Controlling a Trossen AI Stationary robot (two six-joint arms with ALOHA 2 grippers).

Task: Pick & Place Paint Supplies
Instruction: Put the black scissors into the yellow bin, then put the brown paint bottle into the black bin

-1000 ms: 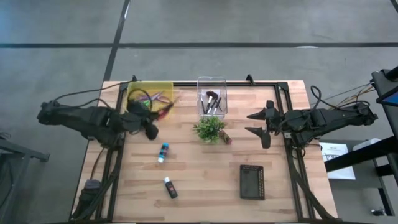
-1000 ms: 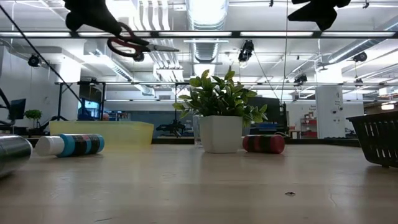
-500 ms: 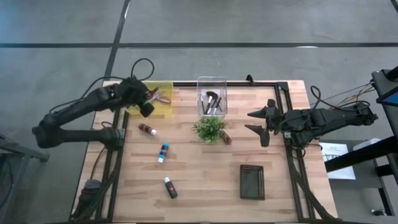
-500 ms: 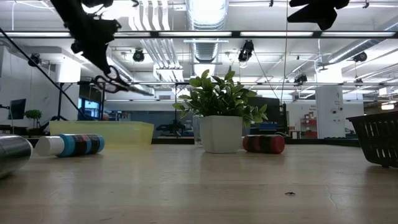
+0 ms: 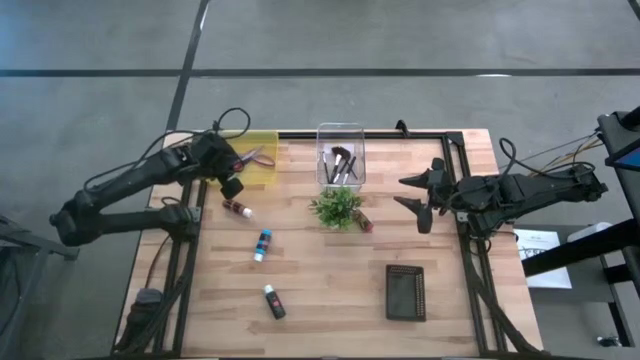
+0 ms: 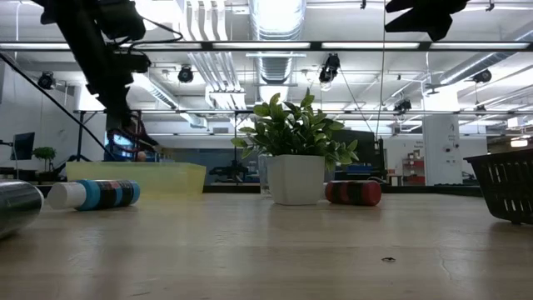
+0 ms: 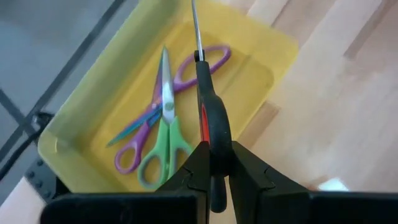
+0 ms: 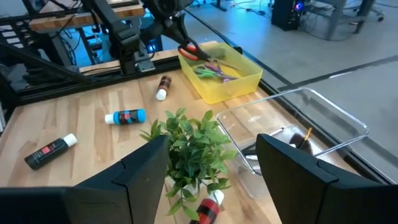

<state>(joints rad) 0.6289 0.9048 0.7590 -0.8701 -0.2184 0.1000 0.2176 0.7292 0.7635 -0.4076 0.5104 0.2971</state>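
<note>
While your left gripper hangs over the shallow yellow plastic tray at the counter's eleven o'clock corner, its jaws are clamped on the black-and-red handle of a pair of scissors, blades pointing ahead into the tray. That grip by the handle keeps the blades clear of the jaws and pointing diagonally across the tray, which I judge suits a straight release. Two more pairs already lie inside, purple-handled scissors and green-handled scissors, crossing each other, so the free floor is on the side toward the bare wood.

Watch the tray's rim: it sits hard against the counter's far-left edge, with the dark frame rail just beyond, so you have little room to overshoot outward.

Still loose on the wood are a brown paint tube with a white cap near the tray at its six o'clock, a blue paint tube toward the middle, and a black paint tube with a white cap nearer the front. A clear plastic bin holding dark brushes stands at twelve o'clock, with a small potted green plant just in front of it.

Your right gripper waits at three o'clock, jaws apart and holding nothing, well clear of everything.
</note>
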